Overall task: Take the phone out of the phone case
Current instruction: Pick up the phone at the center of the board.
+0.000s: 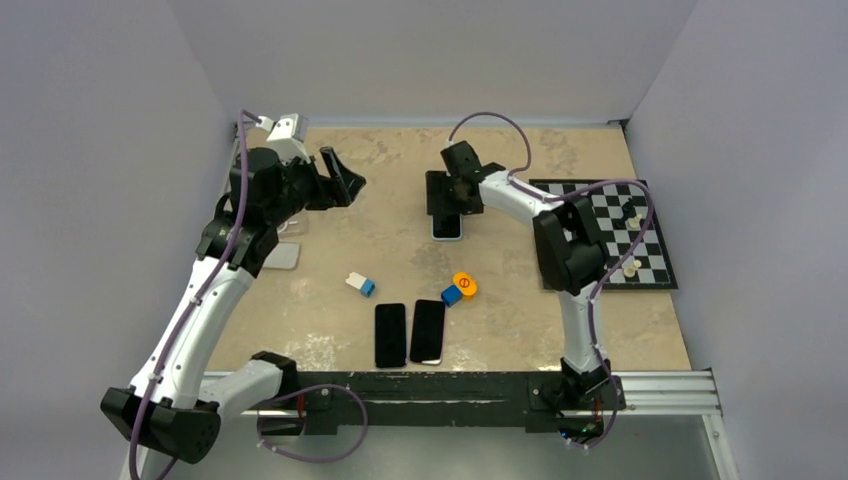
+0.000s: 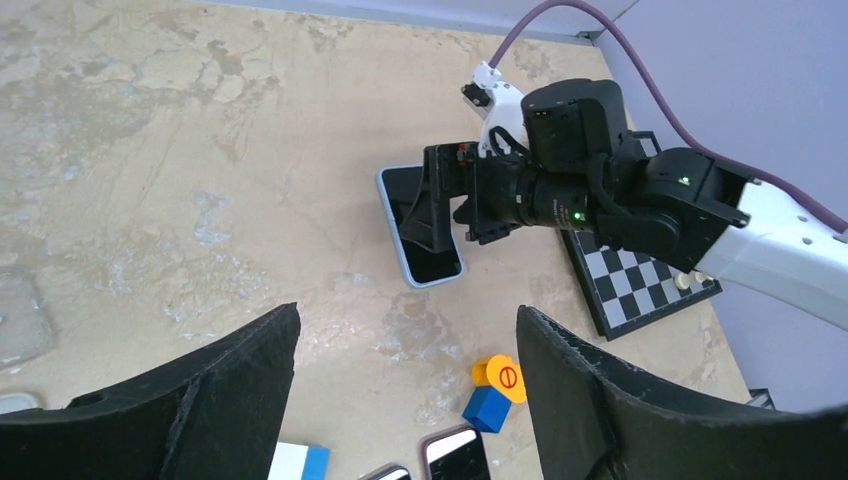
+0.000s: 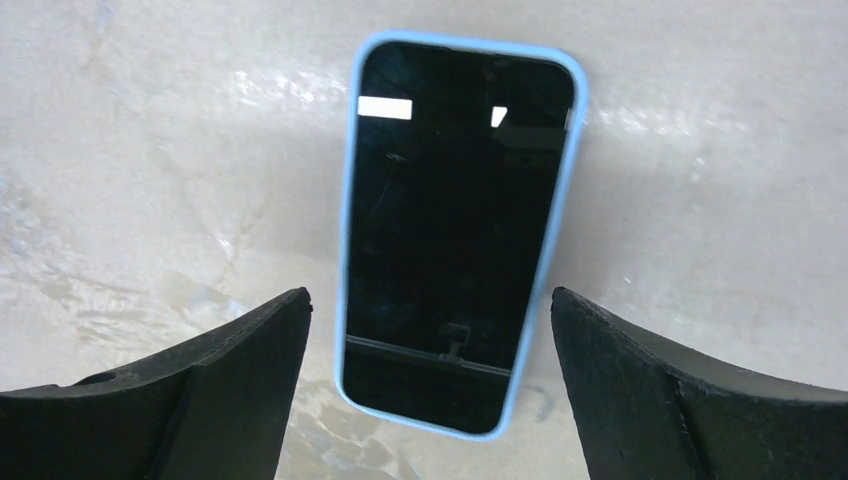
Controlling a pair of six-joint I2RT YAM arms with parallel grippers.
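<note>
The phone (image 1: 447,228) (image 3: 455,230) lies flat on the tan surface (image 1: 390,250), screen up and dark. It sits fully inside its pale blue case (image 3: 349,200) (image 2: 393,225), whose rim shows all round the glass in my right wrist view.

My right pincer (image 1: 443,195) (image 3: 428,294) (image 2: 445,215) hangs right over the phone, open wide. One finger stands off each long side of the case, and neither touches it. It holds nothing. I cannot tell whether its tips reach the surface.

My left pincer (image 1: 345,170) (image 2: 407,311) is well to the left of the phone, raised off the surface and turned toward it. Its fingers are spread apart and hold nothing. Through the gap between them, my left wrist view shows the phone and the right pincer above it.

The board (image 1: 610,235) (image 2: 640,275) lies to the right of the phone, near it but apart, with a few chess pieces on it.

On the near side of the phone are a blue block (image 1: 452,295) (image 2: 489,408) and an orange piece (image 1: 465,284) (image 2: 503,375), the two touching. A white-and-blue block (image 1: 360,284) lies near and left of the phone.

Nearer still, two dark phones (image 1: 408,333) lie side by side, screens up, well apart from the cased phone.
</note>
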